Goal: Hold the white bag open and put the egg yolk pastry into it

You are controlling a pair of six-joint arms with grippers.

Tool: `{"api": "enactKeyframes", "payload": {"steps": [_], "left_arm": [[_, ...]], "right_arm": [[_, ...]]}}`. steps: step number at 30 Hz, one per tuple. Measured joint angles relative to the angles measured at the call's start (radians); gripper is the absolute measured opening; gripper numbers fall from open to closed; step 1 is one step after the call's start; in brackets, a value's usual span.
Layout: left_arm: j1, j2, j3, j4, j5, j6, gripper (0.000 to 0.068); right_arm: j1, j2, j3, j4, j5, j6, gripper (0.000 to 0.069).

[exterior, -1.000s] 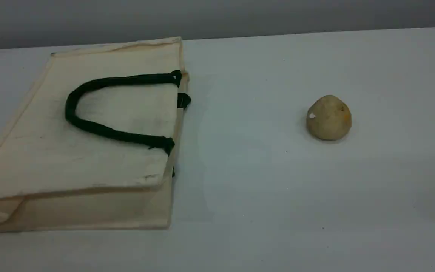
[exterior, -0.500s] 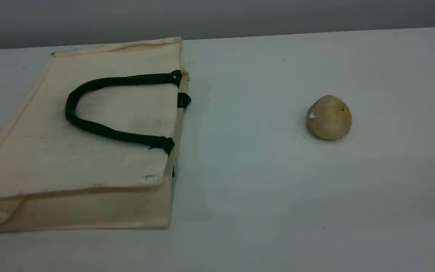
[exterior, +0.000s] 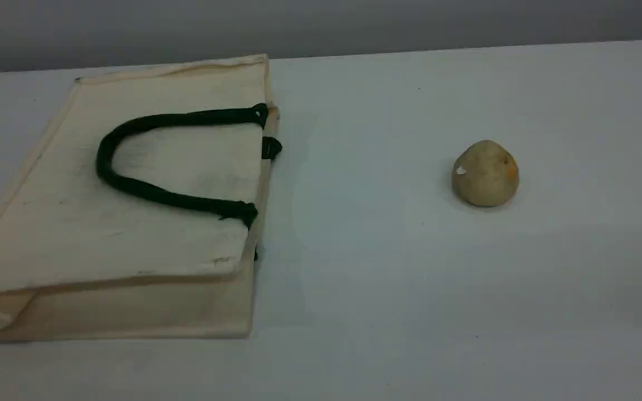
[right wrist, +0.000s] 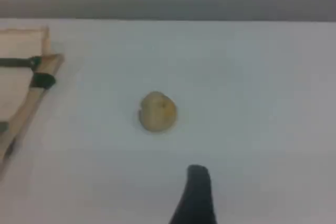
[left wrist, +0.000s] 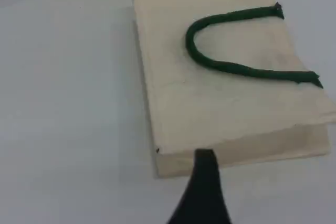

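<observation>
The white bag (exterior: 103, 234) lies flat on its side at the table's left. Its mouth edge faces right and is pressed closed, and a dark green rope handle (exterior: 148, 192) rests on its upper face. The egg yolk pastry (exterior: 485, 174), a small tan ball with an orange spot, sits alone to the right. Neither gripper shows in the scene view. In the left wrist view one dark fingertip (left wrist: 203, 177) hangs above the bag's (left wrist: 226, 114) near gusset. The right wrist view shows a fingertip (right wrist: 195, 192) short of the pastry (right wrist: 157, 112), with nothing held.
The pale table (exterior: 382, 289) runs back to a far edge under a grey wall (exterior: 354, 22). A wide stretch of bare surface separates bag and pastry. The bag's mouth corner (right wrist: 37, 72) shows at the left of the right wrist view.
</observation>
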Motion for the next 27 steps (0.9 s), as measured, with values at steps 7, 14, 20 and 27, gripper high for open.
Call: {"api": "enactKeyframes", "payload": {"steps": [7, 14, 20, 27], "left_arm": [[0.000, 0.038, -0.018, 0.003, -0.023, -0.075, 0.0552], [0.000, 0.232, -0.103, 0.002, -0.138, -0.080, 0.0552], [0.000, 0.457, -0.209, 0.001, -0.191, -0.131, 0.0552], [0.000, 0.759, -0.318, 0.004, -0.238, -0.129, 0.0552]], "right_arm": [[0.002, 0.013, -0.005, 0.020, -0.087, 0.018, 0.0570], [0.011, 0.204, -0.099, 0.060, -0.221, 0.022, 0.0570], [0.011, 0.434, -0.256, 0.096, -0.223, 0.022, 0.0570], [0.011, 0.679, -0.352, 0.127, -0.242, 0.022, 0.0570]]}}
